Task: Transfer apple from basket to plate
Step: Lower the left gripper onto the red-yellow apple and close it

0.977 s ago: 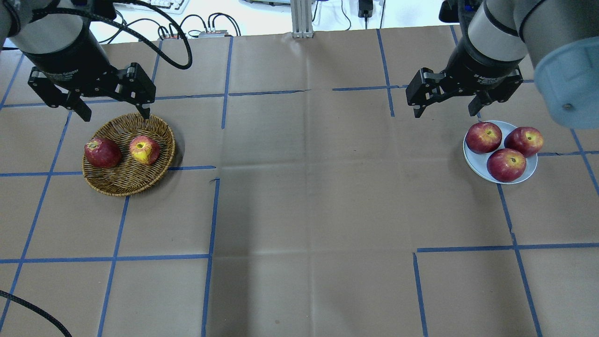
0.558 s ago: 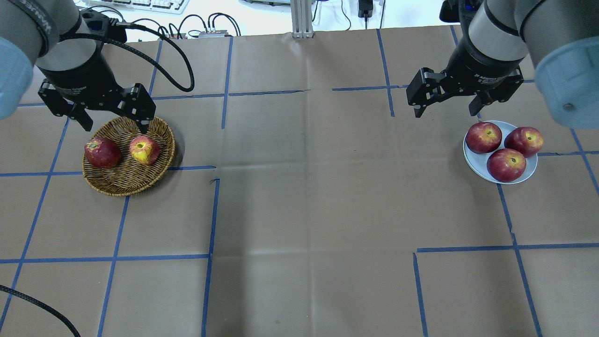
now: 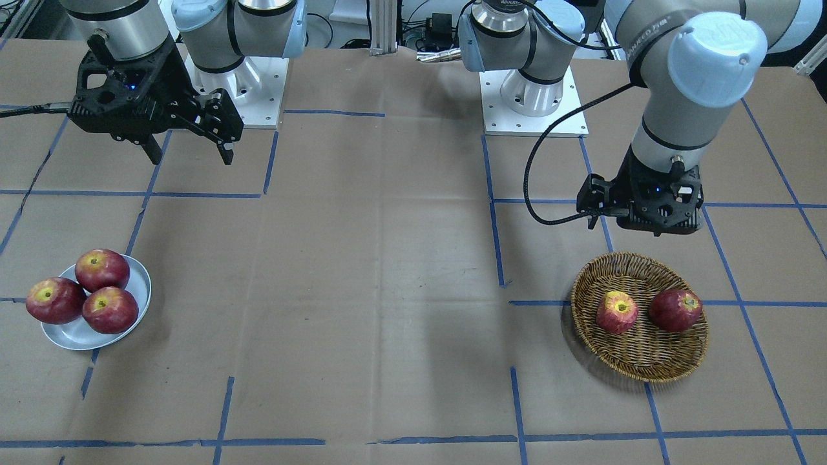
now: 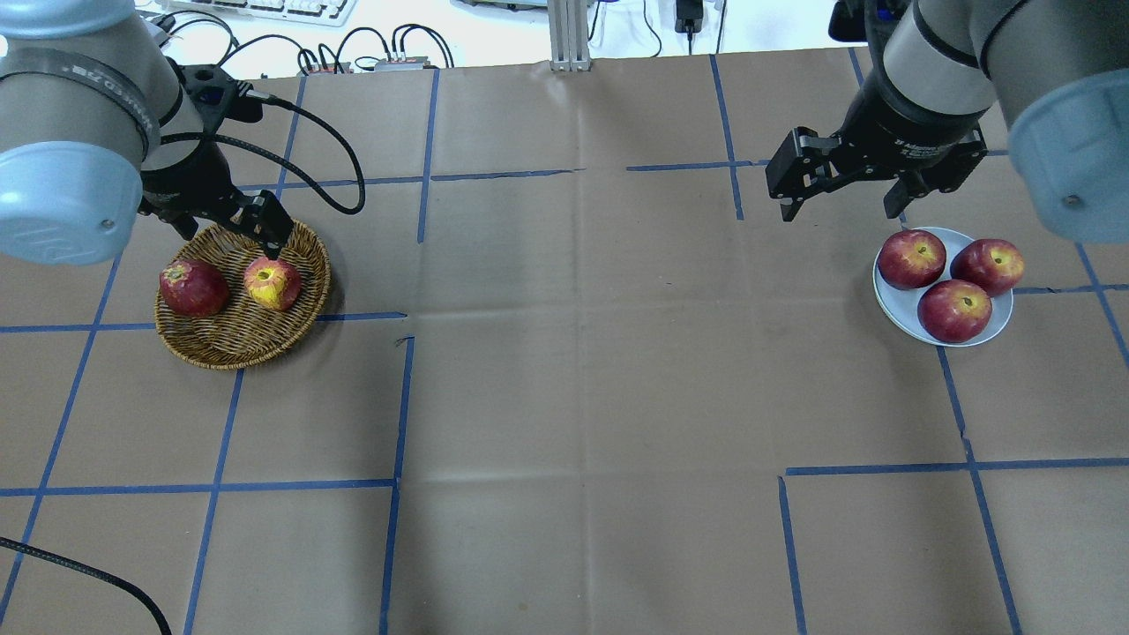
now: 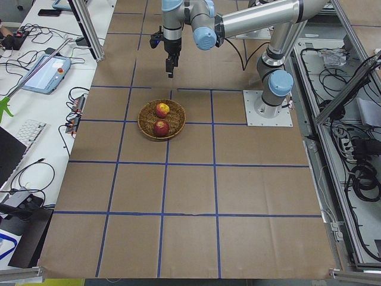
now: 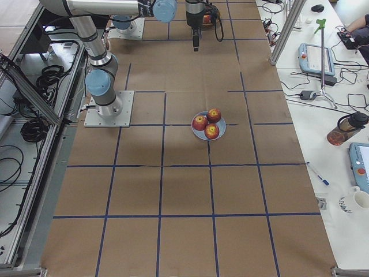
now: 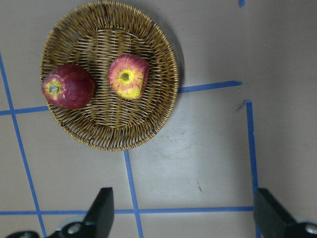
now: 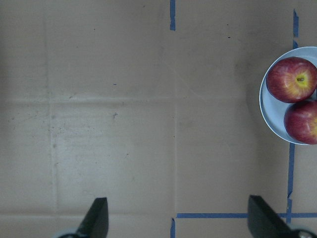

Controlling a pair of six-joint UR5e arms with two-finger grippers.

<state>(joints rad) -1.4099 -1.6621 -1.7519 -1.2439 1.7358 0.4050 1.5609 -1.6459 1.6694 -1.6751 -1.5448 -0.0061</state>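
Barely started, by the look of it. Apple (image 4: 272, 282) sits in the basket (image 4: 220, 357) on the left of the desk (image 4: 564, 397), right of a darker apple (image 4: 193, 287), untouched. Left pincer (image 4: 231, 236) is spread wide and empty over the basket's far rim. Right pincer (image 4: 842, 207) is also spread and empty, just far-left of the plate (image 4: 893, 304), which holds three dark apples (image 4: 955, 310). Remaining: descend, grasp, lift, carry across, set on plate.

Basket (image 4: 220, 350) at the left end of the bench (image 4: 573, 370), plate (image 4: 893, 302) at the right end, well apart. In basket: apple (image 4: 272, 282), second apple (image 4: 193, 287) to its left. On plate: three apples (image 4: 954, 310), close together.
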